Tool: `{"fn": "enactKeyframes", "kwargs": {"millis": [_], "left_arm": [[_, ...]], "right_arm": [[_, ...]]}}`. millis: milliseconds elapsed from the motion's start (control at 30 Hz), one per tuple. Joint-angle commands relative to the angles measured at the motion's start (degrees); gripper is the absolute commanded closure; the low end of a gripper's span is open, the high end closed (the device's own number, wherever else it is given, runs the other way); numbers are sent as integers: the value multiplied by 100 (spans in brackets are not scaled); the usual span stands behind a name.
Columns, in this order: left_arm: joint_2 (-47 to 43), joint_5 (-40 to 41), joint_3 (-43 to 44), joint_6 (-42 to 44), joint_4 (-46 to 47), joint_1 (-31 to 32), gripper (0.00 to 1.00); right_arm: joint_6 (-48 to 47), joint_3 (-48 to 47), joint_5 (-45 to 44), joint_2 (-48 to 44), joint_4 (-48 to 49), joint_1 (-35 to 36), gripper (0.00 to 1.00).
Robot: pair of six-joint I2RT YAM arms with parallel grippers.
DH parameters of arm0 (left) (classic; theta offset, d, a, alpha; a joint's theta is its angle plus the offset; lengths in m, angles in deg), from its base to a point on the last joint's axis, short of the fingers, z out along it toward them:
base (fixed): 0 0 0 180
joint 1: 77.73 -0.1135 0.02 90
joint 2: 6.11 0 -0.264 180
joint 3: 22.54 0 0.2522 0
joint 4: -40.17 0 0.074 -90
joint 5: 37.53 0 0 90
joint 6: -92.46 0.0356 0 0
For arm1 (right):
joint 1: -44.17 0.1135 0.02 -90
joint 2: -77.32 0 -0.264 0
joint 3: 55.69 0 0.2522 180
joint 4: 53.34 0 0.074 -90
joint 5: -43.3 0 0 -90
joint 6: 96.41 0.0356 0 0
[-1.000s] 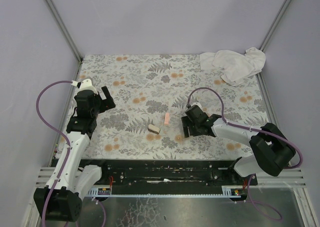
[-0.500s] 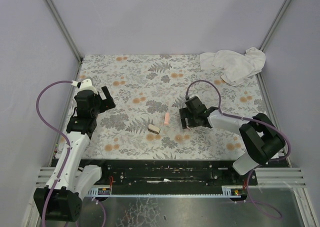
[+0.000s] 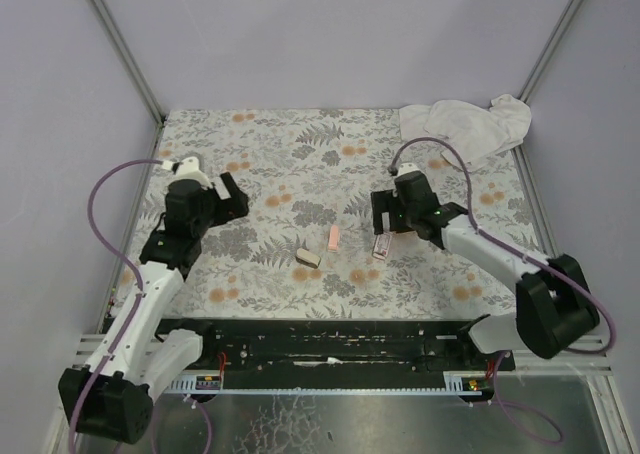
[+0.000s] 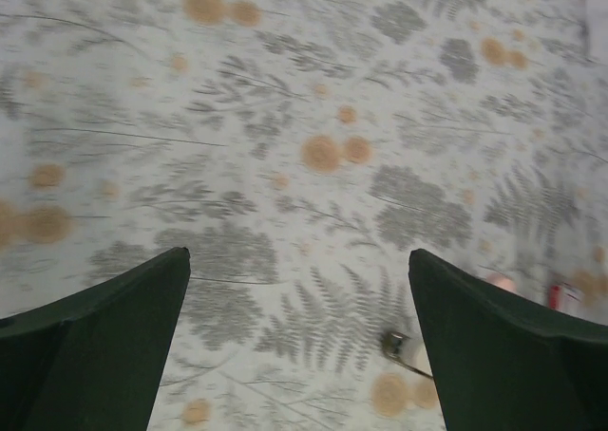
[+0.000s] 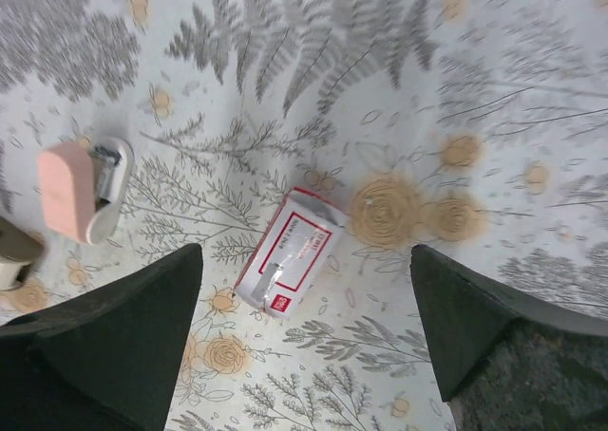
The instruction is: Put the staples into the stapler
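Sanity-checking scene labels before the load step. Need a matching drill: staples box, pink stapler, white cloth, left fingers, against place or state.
Things:
1. staples box
2. pink stapler
3. white cloth
4. left fingers

Place or state:
A. far right corner of the table
B. open, nothing between them
C. flat on the table, seen between the open right fingers
D. just left of the staples box in the top view

Pairs: 1-C, 2-D, 3-A, 4-B
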Motion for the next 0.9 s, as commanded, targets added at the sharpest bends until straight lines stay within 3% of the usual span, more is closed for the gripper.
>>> {"fn": "enactKeyframes", "kwargs": {"millis": [0, 100, 267, 500, 633, 867], "left_arm": [[342, 78, -100, -1170, 934, 1311, 4], [1156, 608, 75, -1667, 1575, 2847, 5], [2999, 1014, 1079, -1844, 2075, 4228, 5], [5134, 705, 2359, -1844, 2232, 4830, 8], [5815, 735, 2930, -1804, 2001, 4942, 16], [6495, 1008, 3437, -1506, 1639, 5156, 23]], "right_arm": [[143, -132, -76, -742, -257, -303, 3], [458, 68, -546, -1071, -400, -413, 3], [945, 470, -1862, -1480, -738, -540, 0], [1364, 915, -1928, -2230, -830, -655, 1], [1436, 1019, -2175, -2464, -891, -658, 1], [1388, 1104, -2369, -2550, -956, -655, 0]]}}
